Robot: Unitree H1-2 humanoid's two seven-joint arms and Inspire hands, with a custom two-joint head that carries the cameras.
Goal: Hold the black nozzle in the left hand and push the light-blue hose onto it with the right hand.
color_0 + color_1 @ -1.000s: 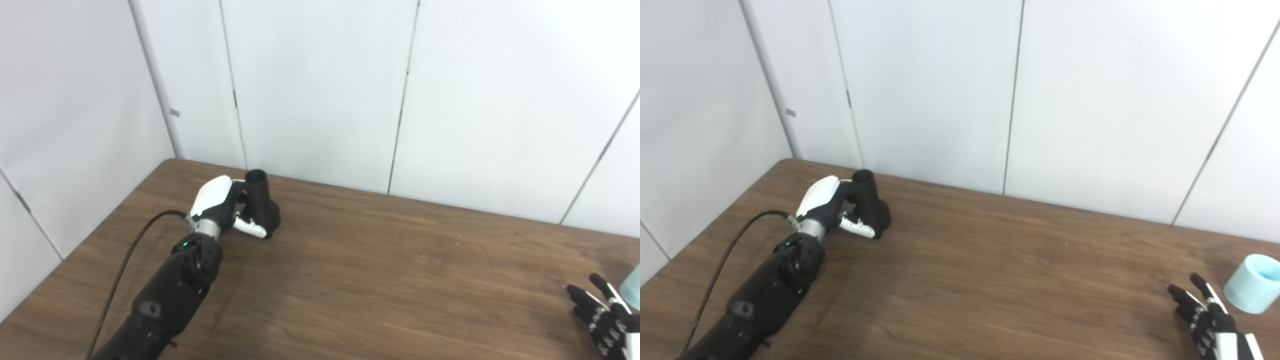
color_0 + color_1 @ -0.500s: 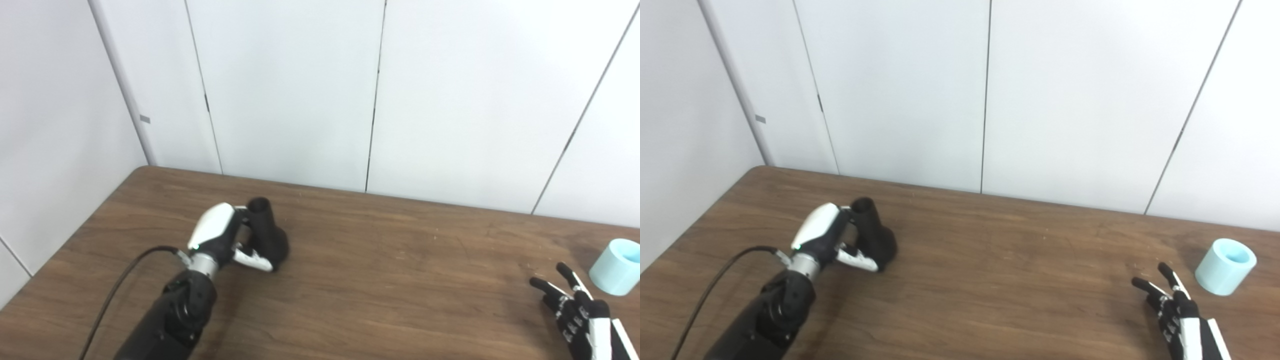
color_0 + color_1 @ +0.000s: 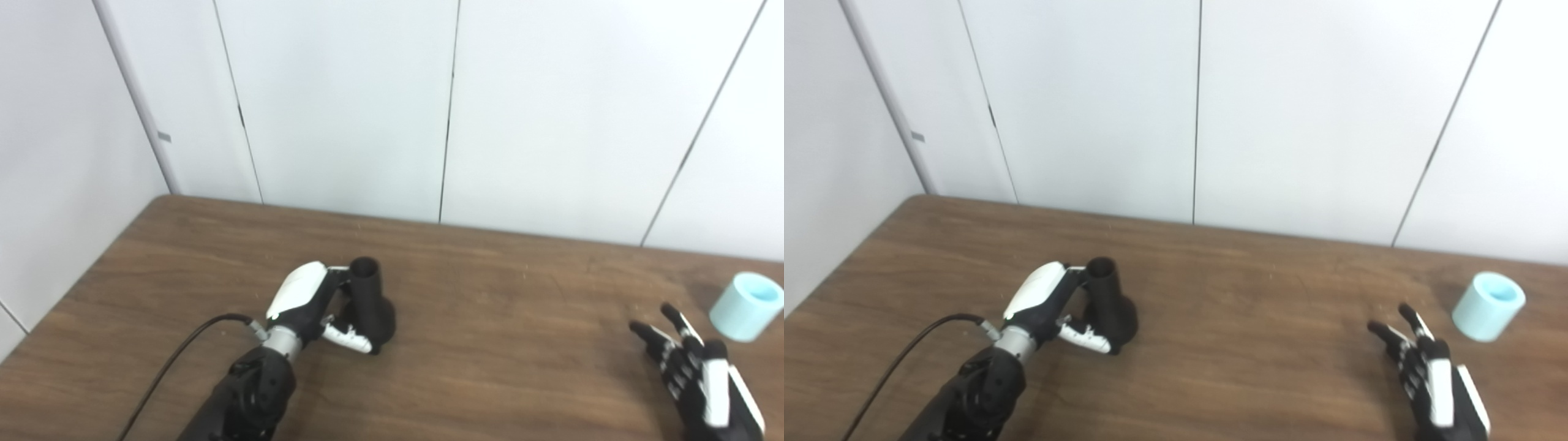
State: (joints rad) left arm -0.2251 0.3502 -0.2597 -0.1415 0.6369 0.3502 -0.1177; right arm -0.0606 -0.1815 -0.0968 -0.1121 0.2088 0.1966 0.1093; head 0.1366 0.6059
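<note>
A black nozzle (image 3: 1110, 300) is standing upright on the dark, wood-grain table (image 3: 1249, 343), left of centre. It is matte, with a narrow round neck open at the top and a body flaring wider toward the base. The inside of the neck is too dark to see into.

The left hand (image 3: 1047, 306), white-shelled on the back with black fingers, is gripping the nozzle from the left side: its fingers (image 3: 1072, 282) are curling behind the neck while the white-tipped thumb (image 3: 1087, 339) is pressing across the near side of the flared base. A black cable (image 3: 906, 355) is trailing from the wrist toward the near left edge.

The light-blue hose (image 3: 1487, 306) is a short, smooth, thick-walled cylinder sitting at the far right of the table, tilting a little, its open end facing up; nothing is showing inside the bore.

The right hand (image 3: 1433, 373) is hovering near the right edge, palm facing left, fingers (image 3: 1387, 335) spreading apart and holding nothing. It is lying just left of and nearer than the hose, not touching it. Nozzle and hose are well apart.

Smooth white wall panels (image 3: 1304, 110) are standing behind the table.
</note>
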